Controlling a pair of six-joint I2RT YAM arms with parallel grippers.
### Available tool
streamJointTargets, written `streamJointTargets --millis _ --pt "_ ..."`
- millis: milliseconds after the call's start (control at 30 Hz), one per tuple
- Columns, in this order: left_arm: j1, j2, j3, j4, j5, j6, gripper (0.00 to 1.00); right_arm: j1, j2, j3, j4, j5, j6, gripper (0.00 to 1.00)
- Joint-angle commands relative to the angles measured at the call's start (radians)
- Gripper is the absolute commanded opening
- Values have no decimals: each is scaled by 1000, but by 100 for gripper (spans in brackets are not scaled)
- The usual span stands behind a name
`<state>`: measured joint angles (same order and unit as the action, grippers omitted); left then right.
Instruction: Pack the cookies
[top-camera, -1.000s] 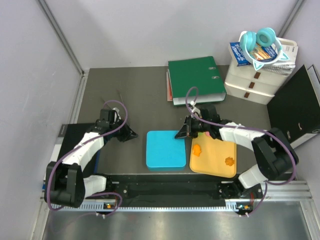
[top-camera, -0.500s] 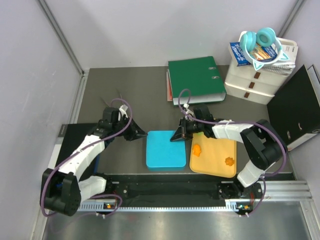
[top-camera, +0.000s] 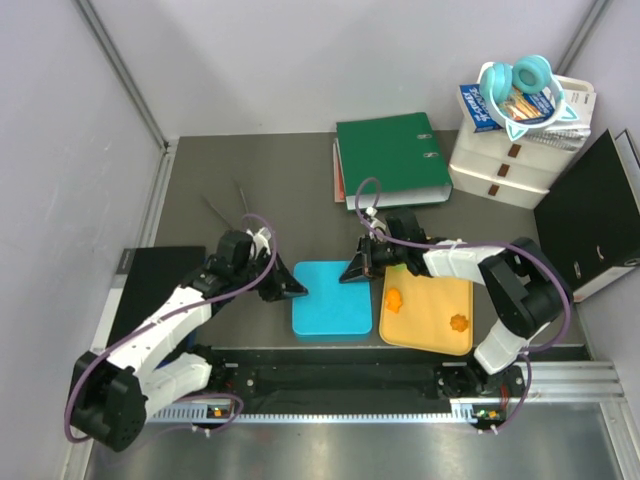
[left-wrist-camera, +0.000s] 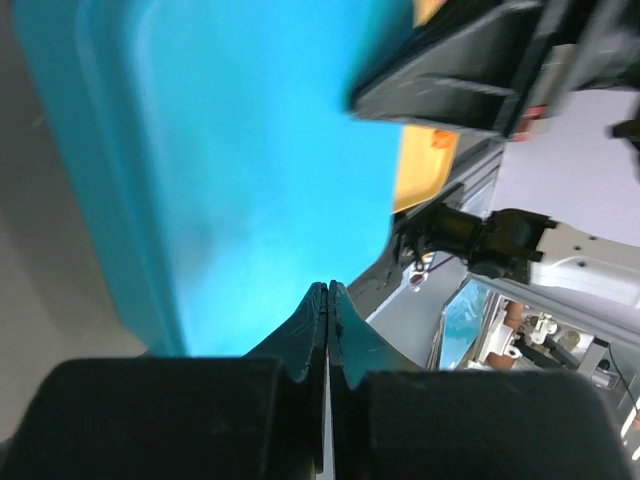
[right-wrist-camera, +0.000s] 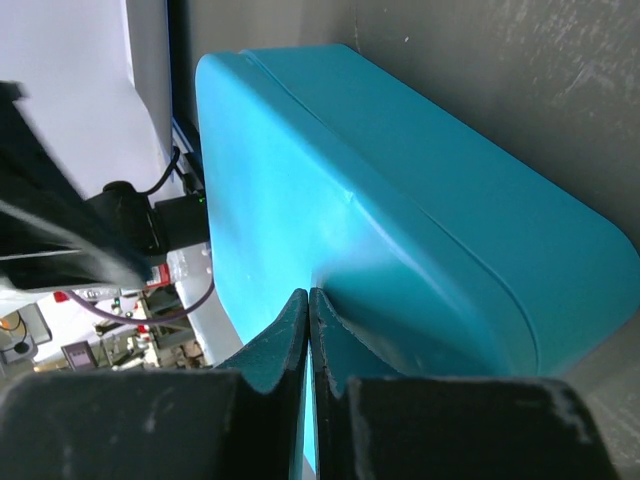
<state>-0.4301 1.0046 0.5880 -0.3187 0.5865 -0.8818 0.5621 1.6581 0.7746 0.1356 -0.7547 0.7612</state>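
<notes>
Two orange flower-shaped cookies (top-camera: 394, 300) (top-camera: 459, 322) lie on the flat yellow-orange tray (top-camera: 430, 300). A green cookie is partly in view at the tray's far left corner. A closed blue box (top-camera: 330, 300) sits left of the tray. My left gripper (top-camera: 298, 290) is shut and empty, its tip at the box's left edge. In the left wrist view the gripper (left-wrist-camera: 328, 288) hangs over the blue lid (left-wrist-camera: 260, 150). My right gripper (top-camera: 350, 273) is shut and empty at the box's far right corner. In the right wrist view its tip (right-wrist-camera: 308, 294) touches the lid (right-wrist-camera: 400, 250).
A green binder (top-camera: 392, 160) lies behind the box. White drawers (top-camera: 505, 165) with headphones (top-camera: 520, 85) on top stand at the back right. A black binder (top-camera: 590, 215) stands at the right edge. A black mat (top-camera: 145, 290) lies at the left.
My left gripper has moved right and nearer, from well left of the blue box to its left edge. My right gripper has shifted slightly left onto the box's far right corner.
</notes>
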Motion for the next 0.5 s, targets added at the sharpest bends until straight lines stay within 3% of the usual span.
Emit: streamJointTargets --millis 0,200,467 --pt "-2 25 -82 -85 -5 0 0 16 31 9 -21 64 -40 0" --pt "-4 28 -93 -94 -33 10 0 16 28 9 -21 64 -42 0" --pt "-4 -46 61 -2 -30 -6 0 18 -4 11 -22 69 -40 0"
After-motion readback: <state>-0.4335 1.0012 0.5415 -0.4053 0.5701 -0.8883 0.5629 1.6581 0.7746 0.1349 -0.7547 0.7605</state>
